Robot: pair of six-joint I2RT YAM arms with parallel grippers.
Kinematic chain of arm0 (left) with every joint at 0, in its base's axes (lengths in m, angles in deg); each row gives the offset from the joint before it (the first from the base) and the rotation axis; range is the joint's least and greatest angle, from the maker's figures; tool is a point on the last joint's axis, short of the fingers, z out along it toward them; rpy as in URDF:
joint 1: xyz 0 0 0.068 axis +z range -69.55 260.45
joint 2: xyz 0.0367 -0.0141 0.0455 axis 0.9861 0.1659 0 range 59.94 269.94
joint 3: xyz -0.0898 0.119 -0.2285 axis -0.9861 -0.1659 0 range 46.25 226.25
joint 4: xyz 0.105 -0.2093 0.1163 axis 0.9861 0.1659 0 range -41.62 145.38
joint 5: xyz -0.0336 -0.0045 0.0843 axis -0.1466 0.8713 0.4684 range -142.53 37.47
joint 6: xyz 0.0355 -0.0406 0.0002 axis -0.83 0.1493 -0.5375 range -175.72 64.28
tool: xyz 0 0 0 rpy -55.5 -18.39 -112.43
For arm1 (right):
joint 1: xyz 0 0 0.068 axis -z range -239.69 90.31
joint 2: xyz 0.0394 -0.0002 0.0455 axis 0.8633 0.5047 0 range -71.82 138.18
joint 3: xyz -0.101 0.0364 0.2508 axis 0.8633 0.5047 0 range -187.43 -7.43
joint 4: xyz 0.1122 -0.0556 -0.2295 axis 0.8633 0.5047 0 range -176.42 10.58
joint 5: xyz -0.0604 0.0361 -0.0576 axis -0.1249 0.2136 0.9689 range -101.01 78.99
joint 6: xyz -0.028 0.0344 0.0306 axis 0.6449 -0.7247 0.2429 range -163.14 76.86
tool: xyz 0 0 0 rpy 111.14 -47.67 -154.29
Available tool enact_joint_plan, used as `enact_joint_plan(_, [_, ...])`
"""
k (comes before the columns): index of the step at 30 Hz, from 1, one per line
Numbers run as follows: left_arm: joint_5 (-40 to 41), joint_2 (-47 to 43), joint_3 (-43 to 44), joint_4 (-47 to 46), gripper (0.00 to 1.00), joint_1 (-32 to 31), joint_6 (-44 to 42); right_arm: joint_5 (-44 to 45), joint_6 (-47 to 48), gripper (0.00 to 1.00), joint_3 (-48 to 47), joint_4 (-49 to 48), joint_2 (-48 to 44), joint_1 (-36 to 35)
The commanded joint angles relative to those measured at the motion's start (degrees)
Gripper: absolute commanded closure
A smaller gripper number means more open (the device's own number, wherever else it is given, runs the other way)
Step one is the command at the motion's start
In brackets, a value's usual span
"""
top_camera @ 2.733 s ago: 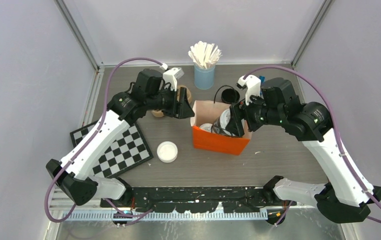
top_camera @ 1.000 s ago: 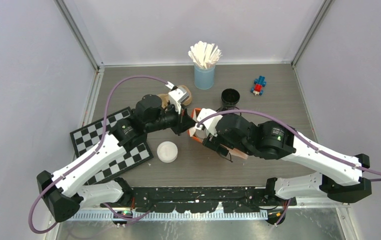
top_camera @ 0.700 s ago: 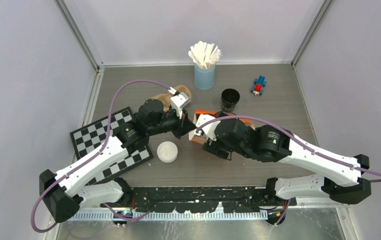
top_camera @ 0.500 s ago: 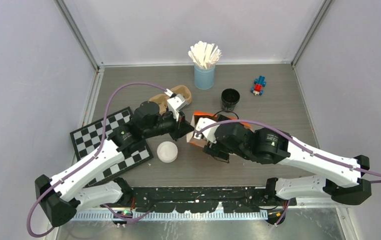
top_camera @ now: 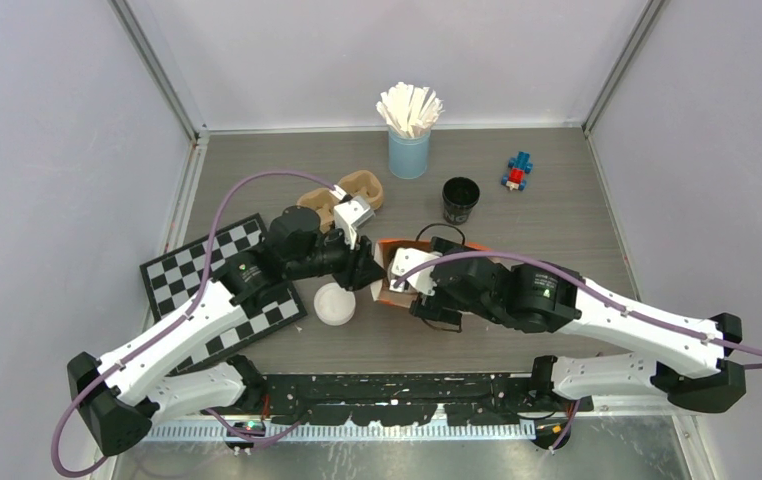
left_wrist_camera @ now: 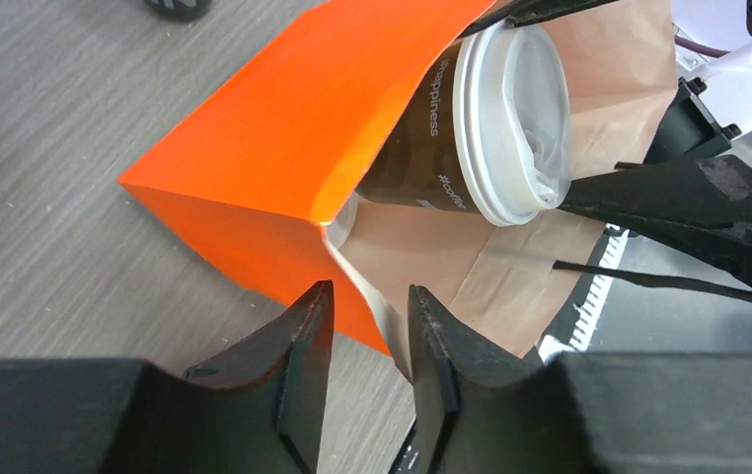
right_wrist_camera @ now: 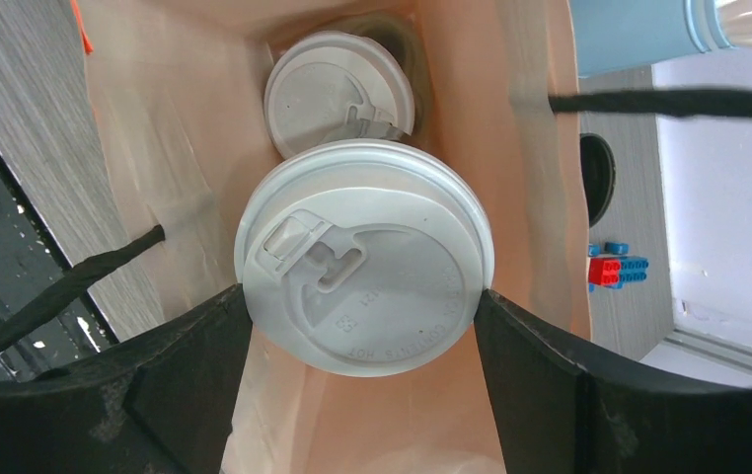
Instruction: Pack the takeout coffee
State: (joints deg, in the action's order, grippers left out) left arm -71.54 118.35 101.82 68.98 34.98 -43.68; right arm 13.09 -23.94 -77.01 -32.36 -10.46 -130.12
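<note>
An orange paper bag [top_camera: 394, 292] with a brown inside lies tipped on the table, mouth toward the near edge. My right gripper [right_wrist_camera: 362, 296] reaches into it and is shut on the white lid of a black takeout coffee cup [right_wrist_camera: 364, 259]. A second lidded cup [right_wrist_camera: 338, 91] sits deeper in the bag. In the left wrist view the held cup [left_wrist_camera: 429, 128] pokes from the bag [left_wrist_camera: 283, 148]. My left gripper [left_wrist_camera: 372, 326] stands partly open at the left corner of the bag's rim. A black cup without lid [top_camera: 460, 200] stands behind the bag. A loose white lid [top_camera: 334, 303] lies left of it.
A brown cup carrier [top_camera: 342, 195] lies behind my left gripper [top_camera: 362, 268]. A light-blue cup of white stirrers [top_camera: 409, 150] stands at the back. A small brick toy [top_camera: 518, 172] is at the back right. A checkerboard [top_camera: 212, 300] lies at the left.
Both grippers and the bag have shifted toward the near edge and a little left. The bag has tipped further over. The cup carrier has come out from under the left arm.
</note>
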Motion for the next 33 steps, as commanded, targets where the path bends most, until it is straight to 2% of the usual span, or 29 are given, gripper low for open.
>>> enact_joint_plan(1, [0.26, -1.07, 1.41, 3.21, 0.59, -0.05, 2.67, -1.84, 1.08, 0.16, -0.36, -2.59, 0.52, -0.18])
enact_joint_plan(4, [0.6, -1.9, 0.1, 3.39, 0.51, -0.05, 4.34, -2.69, 0.74, 0.16, 0.2, -3.34, 1.01, -0.17])
enact_joint_plan(9, [2.22, -2.16, -0.49, 3.34, 0.51, -0.06, 5.01, -2.24, 2.05, 0.16, 1.53, -6.09, 1.34, -0.21])
enact_joint_plan(13, [2.11, -1.7, -0.07, 3.18, 0.65, -0.1, 3.1, 0.21, 5.07, 0.14, 1.04, -6.14, 1.7, -0.19])
enact_joint_plan(18, [0.66, -3.92, -2.47, -0.91, 0.89, -0.06, 0.03, -0.03, 10.02, 0.14, -0.2, -0.54, -1.36, -0.17])
enact_joint_plan(22, [-0.25, -5.8, -4.64, -4.6, 0.98, -0.05, -2.9, 1.26, 10.4, 0.14, -2.69, 4.53, -3.3, -0.2])
enact_joint_plan(27, [-1.3, -6.34, -7.4, -9.21, 0.99, -0.08, -6.28, 1.61, 11.62, 0.14, -4.05, 12.38, -2.18, -0.18])
enact_joint_plan(31, [-2.31, -6.41, -8.16, -10.35, 0.93, -0.05, -6.72, 1.22, 14.19, 0.13, -1.74, 9.74, -2.44, -0.19])
enact_joint_plan(33, [-2.22, -6.99, -8.9, -10.63, 0.87, -0.06, -6.26, 1.41, 15.45, 0.13, -0.8, 8.88, -1.7, -0.16])
